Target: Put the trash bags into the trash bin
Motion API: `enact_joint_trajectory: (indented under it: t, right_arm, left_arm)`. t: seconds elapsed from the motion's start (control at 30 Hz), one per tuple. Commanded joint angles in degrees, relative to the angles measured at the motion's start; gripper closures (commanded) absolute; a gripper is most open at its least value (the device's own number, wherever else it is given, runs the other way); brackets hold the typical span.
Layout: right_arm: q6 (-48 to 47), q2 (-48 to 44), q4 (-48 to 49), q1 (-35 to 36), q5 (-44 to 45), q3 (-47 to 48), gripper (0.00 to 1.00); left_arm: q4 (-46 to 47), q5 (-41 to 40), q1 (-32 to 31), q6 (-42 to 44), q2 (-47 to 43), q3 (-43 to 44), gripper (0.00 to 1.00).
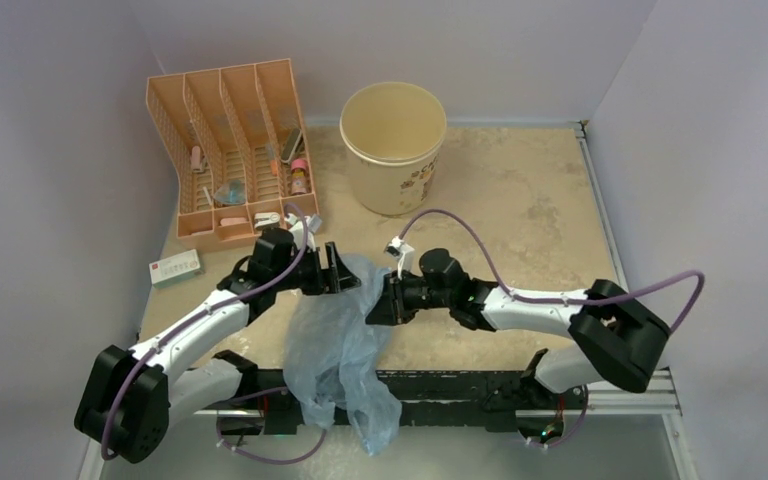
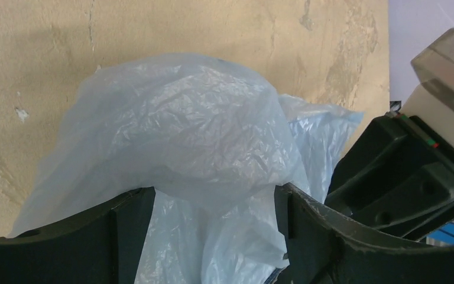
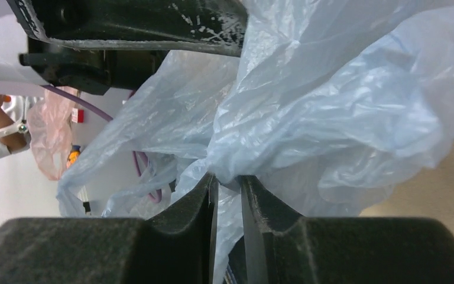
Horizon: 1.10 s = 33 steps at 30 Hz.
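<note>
The light-blue crinkly trash bag [image 1: 335,340] lies bunched between both arms at the table's near middle, its tail hanging over the front edge. My left gripper [image 1: 345,268] is open wide, with a fold of the bag [image 2: 183,130] loose between its fingers [image 2: 213,192]. From the right, my right gripper [image 1: 375,300] meets the same bunch; its jaws [image 3: 227,180] stand a narrow gap apart, with bag film [image 3: 331,106] gathered at the tips and trailing through the gap. The cream trash bin [image 1: 394,145] stands upright and empty at the back middle, apart from both grippers.
An orange slotted rack [image 1: 230,150] holding small items stands at the back left. A small white box [image 1: 175,267] lies at the left edge beside the left arm. A black rail [image 1: 460,385] runs along the near edge. Walls close in on three sides.
</note>
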Motion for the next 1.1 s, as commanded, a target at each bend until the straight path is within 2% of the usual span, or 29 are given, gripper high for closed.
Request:
enact_joint_trajectory:
  t: [0.0, 0.1, 0.23, 0.33, 0.4, 0.47, 0.5, 0.6, 0.73, 0.87, 1.07]
  right_arm:
    - [0.57, 1.39, 3.18, 3.04, 3.54, 4.15, 0.74]
    - [-2.46, -0.02, -0.07, 3.97, 2.83, 5.44, 0.67]
    - [-3.55, -7.17, -9.32, 3.87, 9.18, 5.11, 0.59]
    - [-1.93, -13.32, -14.19, 3.73, 19.03, 4.44, 0.50]
    - [0.16, -16.59, -17.28, 3.49, 25.89, 4.52, 0.45]
    - [3.24, -18.12, -21.54, 2.71, 35.00, 5.37, 0.32]
    - [4.24, -18.21, -23.00, 1.77, 36.80, 5.96, 0.29]
    - [6.86, -16.53, -19.02, -1.38, 31.36, 5.93, 0.25]
    - [7.11, -8.62, -14.28, -1.89, 23.86, 9.37, 0.25]
    - [4.95, -1.20, -14.43, -1.81, 23.52, 15.72, 0.29]
    - [6.21, -3.52, -10.95, -1.67, 23.24, 13.37, 0.25]
  left_arm:
    - [5.95, 1.17, 0.21, -1.80, -2.02, -2.52, 0.28]
    - [5.20, -0.70, 0.21, -1.31, -3.32, -3.35, 0.41]
    - [6.28, -0.70, 0.21, -0.27, -2.43, -5.03, 0.75]
    - [8.28, 0.56, 0.21, 0.32, -1.79, -6.33, 0.98]
    - [9.34, 1.28, 0.21, 0.53, -1.95, -7.13, 1.00]
    - [10.37, 2.21, 0.21, 0.77, -2.88, -7.97, 1.00]
    - [10.43, 2.38, 0.21, 0.81, -3.60, -8.29, 1.00]
    - [11.05, 2.89, 0.21, 0.82, -6.15, -9.70, 1.00]
    - [10.81, 3.92, 0.21, 1.43, -7.97, -10.25, 1.00]
    - [10.34, 4.64, 0.21, 1.74, -7.86, -10.30, 1.00]
    - [8.89, 3.30, 0.23, 1.10, -7.60, -9.84, 1.00]
